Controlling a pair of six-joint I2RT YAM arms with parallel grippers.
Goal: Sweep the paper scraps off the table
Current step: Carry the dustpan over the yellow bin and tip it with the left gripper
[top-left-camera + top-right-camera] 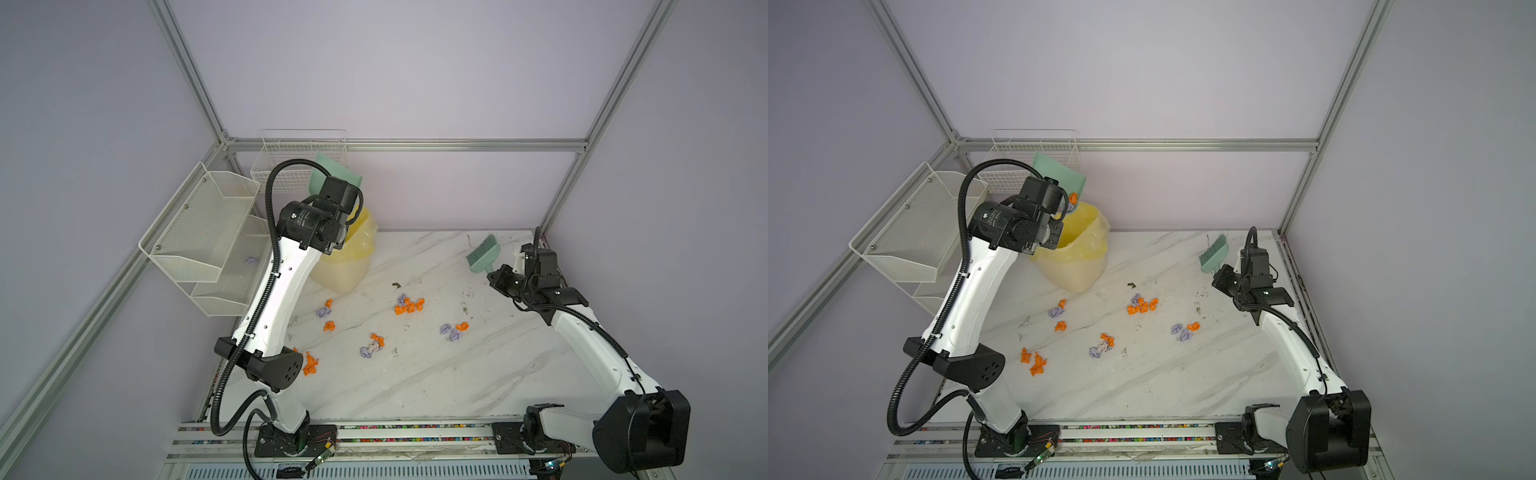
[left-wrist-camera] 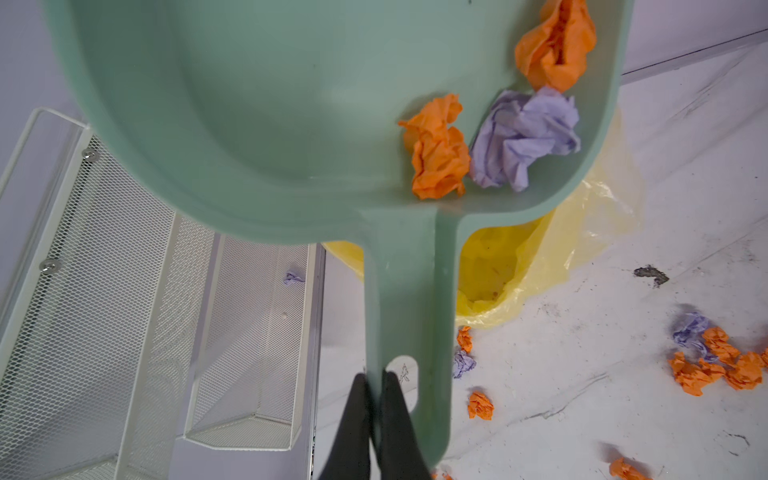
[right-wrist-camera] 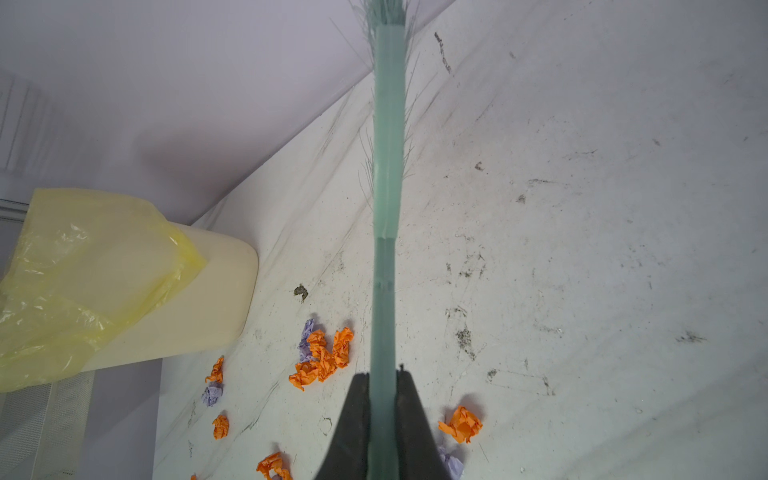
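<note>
Scraps (image 1: 409, 305), loose: several clusters, orange and lavender, spread over the near-left and middle of the table (image 1: 457, 386). The nearest lot lies beside the left arm (image 1: 270, 299).

Right gripper (image 3: 383, 374): clamped on the handle of the brush (image 1: 482, 253). The bristles are raised clear of the table at its far right, well apart from every cluster.

Bin (image 1: 1077, 266): yellow-lined, at the far left of the table, mouth open upward.

Left gripper (image 2: 375, 376): pinched tight on the handle end of the dustpan (image 2: 270, 104), which is held above the bin.

Dustpan load: two orange scraps and one lavender, lodged in the back corner beside the handle. The lip points up.

Step, as judged: emptying the load.

Handling note: centre the lip over the bin mouth before tipping. Roll the wrist slowly until the lip is lowest, since light wads may skip off the liner. The grip sits at the handle's end, so the pan may swing.

Shelf (image 1: 199, 232), beyond the table's left edge: one lavender scrap lies in it.
</note>
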